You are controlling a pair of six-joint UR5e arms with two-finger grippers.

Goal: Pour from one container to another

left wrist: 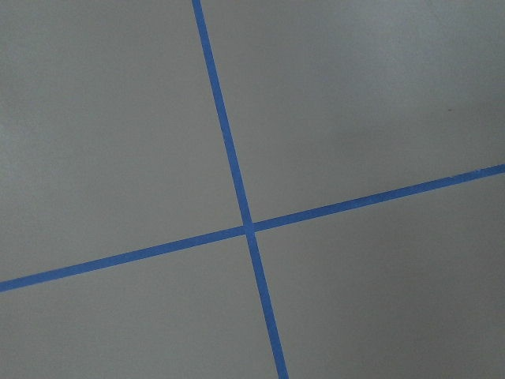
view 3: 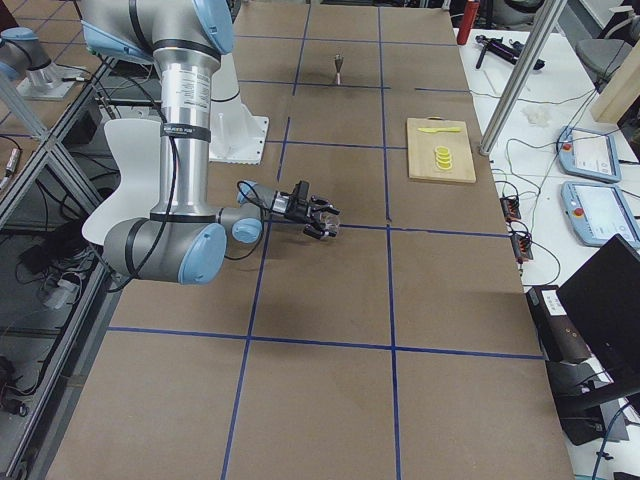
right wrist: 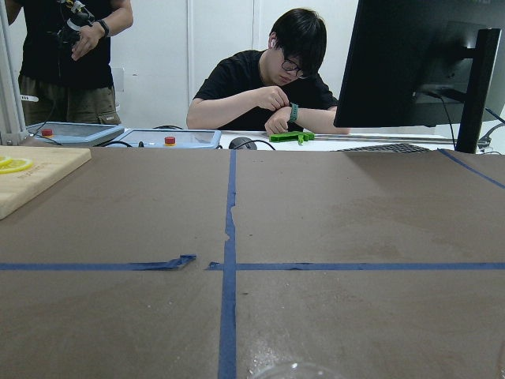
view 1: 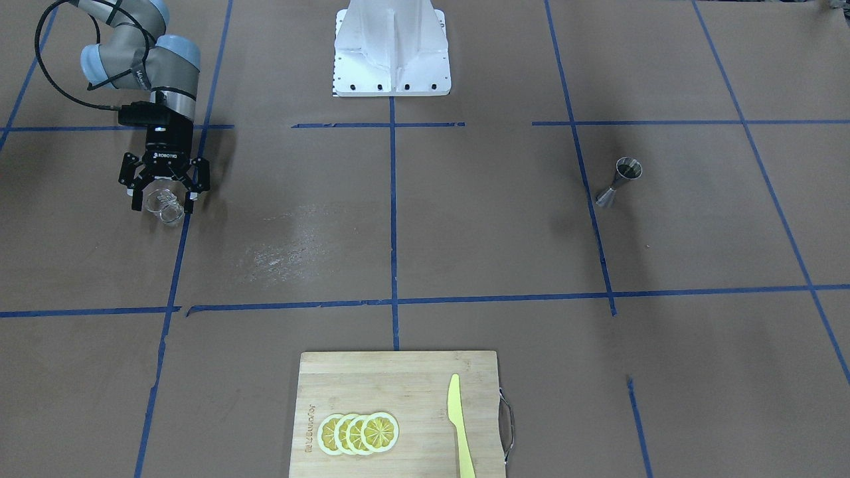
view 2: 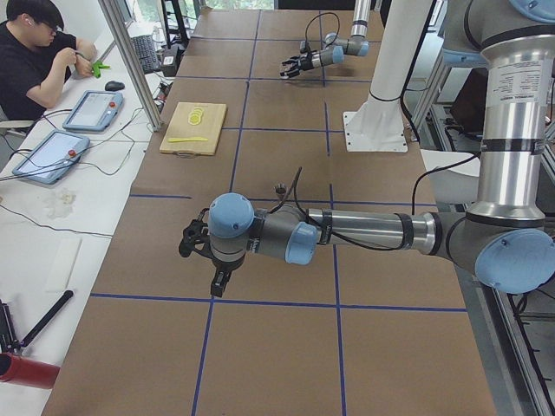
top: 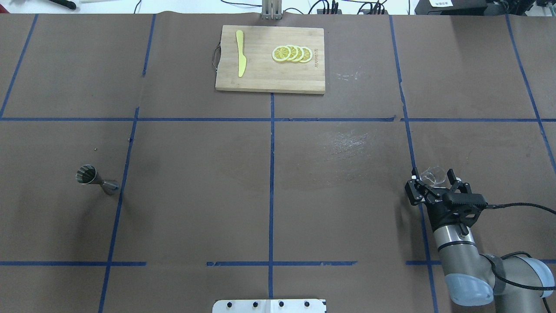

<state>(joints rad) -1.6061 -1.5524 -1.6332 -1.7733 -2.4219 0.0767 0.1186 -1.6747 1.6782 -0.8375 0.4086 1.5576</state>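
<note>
The clear glass cup (view 1: pixel 166 206) stands at the table's right end, also seen from above as the cup (top: pixel 432 174). My right gripper (view 1: pixel 164 198) is open, its fingers (top: pixel 415 177) on either side of the cup with small gaps. Only the cup's rim (right wrist: pixel 296 369) shows at the bottom of the right wrist view. The steel jigger (view 1: pixel 619 180) stands upright at the opposite end, far from that arm, and appears as the jigger (top: pixel 96 179) from above. My left gripper (view 2: pixel 186 245) hovers over bare table in the left side view only; it is open.
A wooden cutting board (top: pixel 260 80) with a yellow knife (top: pixel 240 58) and lemon slices (top: pixel 292 53) lies at the far middle edge. The white robot base (view 1: pixel 392 60) sits at the near middle. Two people (right wrist: pixel 268 79) are beyond the table's far edge.
</note>
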